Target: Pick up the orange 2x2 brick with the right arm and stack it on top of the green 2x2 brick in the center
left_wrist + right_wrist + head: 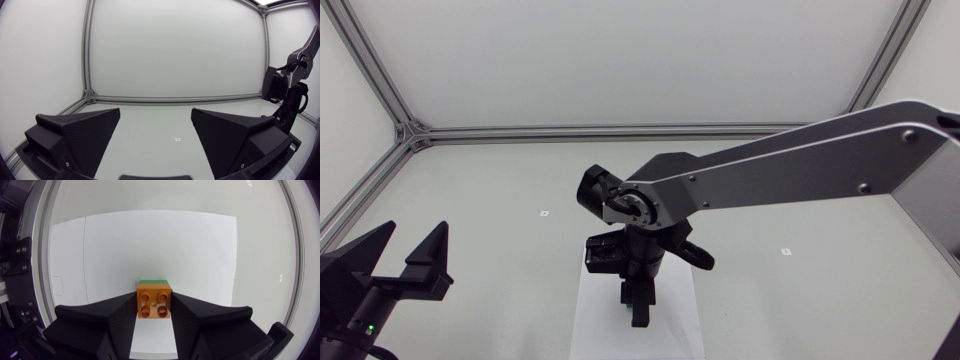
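Note:
In the right wrist view an orange 2x2 brick (154, 304) sits studs-up between my right gripper's (154, 300) two black fingers, which press on it from both sides. Just beyond and below it shows a thin strip of the green brick (153, 282); whether the two touch I cannot tell. From the head view the right arm comes over to the centre, its gripper (638, 312) pointing down over a white sheet (682, 325), with a speck of green (624, 306) beside the fingers. My left gripper (412, 252) stands open at the near left, holding nothing (155, 134).
The white paper sheet (150, 240) lies under the bricks at the table's centre. Small markers (544, 213) (785, 251) dot the table. Aluminium frame rails (620, 132) run along the back and left edges. The right arm (287, 100) stands off to the left gripper's side.

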### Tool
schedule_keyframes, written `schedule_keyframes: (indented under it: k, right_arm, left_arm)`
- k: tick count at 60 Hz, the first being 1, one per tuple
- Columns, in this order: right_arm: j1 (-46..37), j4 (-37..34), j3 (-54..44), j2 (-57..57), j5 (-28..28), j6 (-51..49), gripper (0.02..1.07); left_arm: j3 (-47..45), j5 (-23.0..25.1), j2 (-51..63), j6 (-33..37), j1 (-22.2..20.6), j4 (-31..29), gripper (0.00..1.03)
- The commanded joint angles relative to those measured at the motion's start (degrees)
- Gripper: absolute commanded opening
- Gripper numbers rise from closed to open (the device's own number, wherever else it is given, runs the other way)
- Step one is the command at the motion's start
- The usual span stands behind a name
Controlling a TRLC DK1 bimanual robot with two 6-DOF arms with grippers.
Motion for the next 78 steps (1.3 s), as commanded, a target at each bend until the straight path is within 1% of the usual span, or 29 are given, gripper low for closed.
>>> schedule_keyframes:
  k: [1, 34, 69, 71, 77, 78]
  right_arm:
    - [1.4, -2.1, -3.5, 3.6, -0.9, 0.2, 0.22]
    - [1.7, -1.7, -5.1, 2.2, -0.4, 0.3, 0.22]
    - [1.0, -1.0, -4.2, 2.9, 0.3, 0.6, 0.23]
    - [1.0, -1.0, -4.2, 2.9, 0.4, 0.6, 0.25]
    - [1.0, -0.9, -4.1, 2.9, 0.4, 0.6, 0.27]
    - [1.0, -0.8, -4.1, 2.9, 0.5, 0.6, 0.29]
  left_arm:
    - [-2.3, 0.2, -0.5, 0.7, 0.2, -0.8, 0.99]
    - [-2.3, 0.2, -0.5, 0.7, 0.2, -0.8, 0.99]
    - [-2.3, 0.2, -0.5, 0.7, 0.2, -0.8, 0.99]
    - [-2.3, 0.2, -0.5, 0.7, 0.2, -0.8, 0.99]
    - [-2.3, 0.2, -0.5, 0.7, 0.2, -0.8, 0.99]
    - [-2.3, 0.2, -0.5, 0.7, 0.2, -0.8, 0.99]
